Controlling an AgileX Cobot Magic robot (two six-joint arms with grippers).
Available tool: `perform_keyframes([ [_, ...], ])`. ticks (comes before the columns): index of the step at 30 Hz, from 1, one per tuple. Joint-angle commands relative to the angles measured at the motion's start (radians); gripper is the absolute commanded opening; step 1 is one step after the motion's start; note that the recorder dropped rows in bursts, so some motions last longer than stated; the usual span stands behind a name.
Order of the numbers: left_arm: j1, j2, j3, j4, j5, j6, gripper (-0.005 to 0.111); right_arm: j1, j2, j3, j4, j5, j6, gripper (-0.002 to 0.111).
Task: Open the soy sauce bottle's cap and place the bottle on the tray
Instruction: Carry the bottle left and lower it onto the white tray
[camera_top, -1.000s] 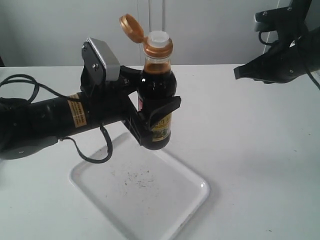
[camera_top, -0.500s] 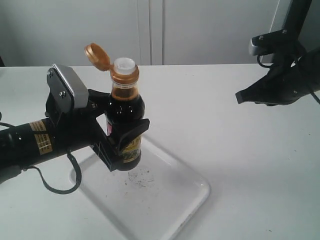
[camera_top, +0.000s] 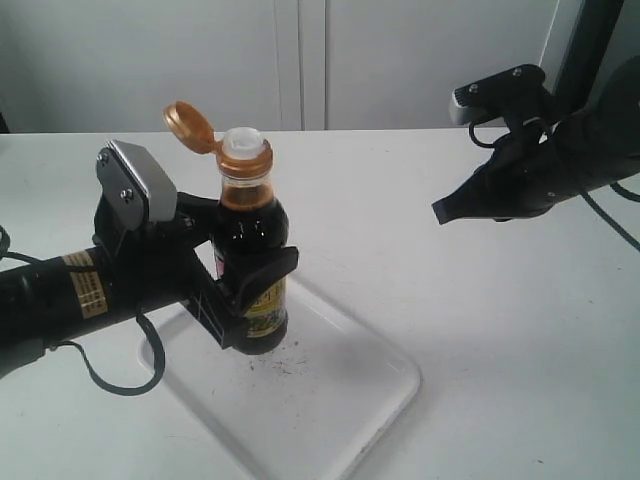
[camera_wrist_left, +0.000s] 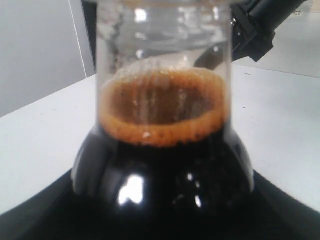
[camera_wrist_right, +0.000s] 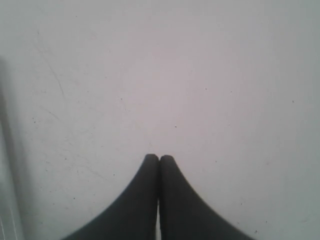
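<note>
The soy sauce bottle (camera_top: 250, 262) is held upright with its base just above the white tray (camera_top: 330, 400), over about the middle of the tray. Its copper-orange cap (camera_top: 189, 125) is flipped open and leans back to the left, baring the white spout (camera_top: 244, 141). My left gripper (camera_top: 255, 292) is shut on the bottle's body. In the left wrist view the bottle (camera_wrist_left: 162, 165) fills the frame, dark liquid with a foamy ring. My right gripper (camera_top: 445, 212) hovers shut and empty above the table at the right; its fingertips (camera_wrist_right: 167, 162) touch each other.
The white table (camera_top: 500, 330) runs around the tray. A grey wall with a vertical seam stands at the back. The left arm's black cable hangs in a loop from the arm near the tray's left corner. The right arm's dark body fills the upper right.
My left gripper carried the bottle left and down, from above the tray's far edge to just above the tray's surface. The right gripper moved left toward the middle.
</note>
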Motion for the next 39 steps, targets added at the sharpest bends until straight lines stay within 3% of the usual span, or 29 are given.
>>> perform_keyframes([
  [1,0.003,0.012,-0.006,-0.037,-0.097,-0.025,0.0,0.001,0.001,0.003,-0.002,-0.02,-0.027,0.0],
  [13,-0.014,0.096,-0.006,-0.024,-0.097,0.08,0.0,0.001,0.054,0.003,0.0,-0.047,-0.034,0.0],
  [27,-0.014,0.117,0.032,-0.021,-0.097,0.081,0.0,0.001,0.059,0.003,-0.002,-0.036,-0.037,0.0],
  [30,-0.014,0.117,0.041,-0.018,-0.097,0.093,0.013,0.001,0.059,0.003,-0.002,-0.028,-0.04,0.0],
  [37,-0.014,0.117,0.082,-0.027,-0.097,0.103,0.073,0.001,0.059,0.003,0.001,-0.016,-0.056,0.0],
  [39,-0.014,0.117,0.088,-0.04,-0.097,0.108,0.084,0.001,0.059,0.003,0.001,-0.016,-0.056,0.0],
])
